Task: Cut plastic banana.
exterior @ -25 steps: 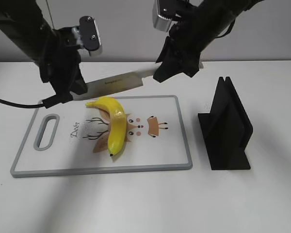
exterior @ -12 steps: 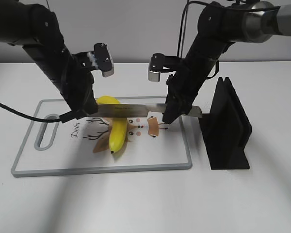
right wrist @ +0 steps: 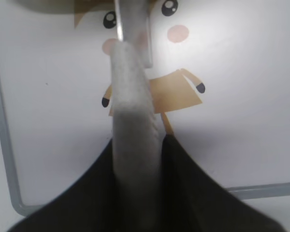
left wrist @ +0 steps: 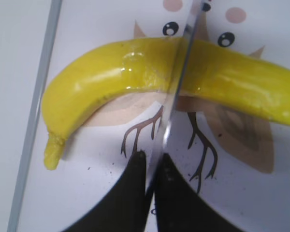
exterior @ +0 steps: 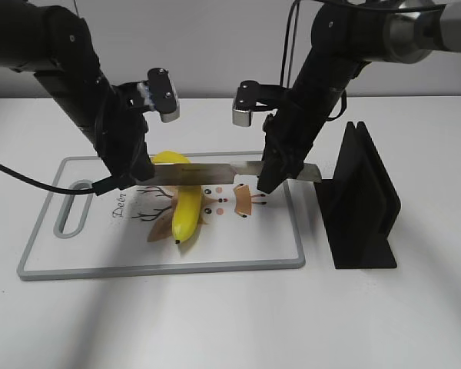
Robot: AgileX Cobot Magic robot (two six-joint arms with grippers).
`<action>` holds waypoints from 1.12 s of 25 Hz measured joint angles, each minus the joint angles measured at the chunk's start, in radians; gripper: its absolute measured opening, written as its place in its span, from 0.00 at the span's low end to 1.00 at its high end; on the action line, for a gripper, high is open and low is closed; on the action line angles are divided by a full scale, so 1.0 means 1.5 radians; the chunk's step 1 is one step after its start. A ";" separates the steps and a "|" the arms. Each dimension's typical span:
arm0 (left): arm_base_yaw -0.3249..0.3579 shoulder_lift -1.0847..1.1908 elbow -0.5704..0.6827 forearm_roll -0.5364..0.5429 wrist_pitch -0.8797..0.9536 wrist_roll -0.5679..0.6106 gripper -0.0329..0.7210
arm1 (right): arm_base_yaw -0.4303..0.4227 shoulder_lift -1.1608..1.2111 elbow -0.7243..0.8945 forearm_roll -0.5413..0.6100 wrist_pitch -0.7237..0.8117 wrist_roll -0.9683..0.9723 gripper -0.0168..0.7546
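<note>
The plastic banana [exterior: 183, 209] is glossy yellow and lies on the white cutting board [exterior: 269, 246]. A knife [exterior: 207, 174] lies level across the banana's upper half, blade touching it. My left gripper [exterior: 134, 175] is shut on the blade's tip. My right gripper [exterior: 275, 174] is shut on the pale handle. In the left wrist view the thin blade [left wrist: 180, 72] crosses the banana [left wrist: 111, 77] edge-on, pinched by my left gripper [left wrist: 152, 159]. In the right wrist view my right gripper [right wrist: 137, 142] clamps the grey handle [right wrist: 133, 111] above the board [right wrist: 241, 96].
A black knife stand [exterior: 361, 200] is on the table just right of the board. The board has a grey rim, a handle slot [exterior: 73, 209] at its left end and printed deer and cartoon figures.
Since one second ago both arms have come down and forward, bringing the knife from above the board's far edge onto the banana. Over the last half second almost nothing moves.
</note>
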State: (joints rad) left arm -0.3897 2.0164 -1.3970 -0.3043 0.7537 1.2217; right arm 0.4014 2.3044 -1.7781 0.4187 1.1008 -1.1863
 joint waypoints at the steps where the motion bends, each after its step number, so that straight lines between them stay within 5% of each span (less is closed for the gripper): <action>1: -0.001 -0.004 0.002 0.001 -0.002 0.000 0.05 | 0.001 -0.004 0.003 -0.004 -0.002 0.003 0.27; 20: -0.006 -0.120 0.010 -0.006 0.021 -0.009 0.08 | 0.003 -0.135 0.009 -0.006 0.014 0.005 0.27; 23: -0.003 -0.120 0.011 0.002 0.021 -0.022 0.29 | 0.003 -0.136 0.009 0.000 0.029 0.003 0.24; 26: 0.002 -0.128 0.014 0.012 0.024 -0.028 0.66 | 0.001 -0.138 0.008 -0.007 0.034 0.012 0.24; 28: 0.003 -0.142 0.014 0.012 0.013 -0.030 0.81 | -0.001 -0.138 0.005 -0.013 0.038 0.016 0.24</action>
State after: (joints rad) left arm -0.3856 1.8027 -1.3762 -0.2859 0.7737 1.1773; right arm 0.3997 2.0967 -1.7707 0.3995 1.1579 -1.1617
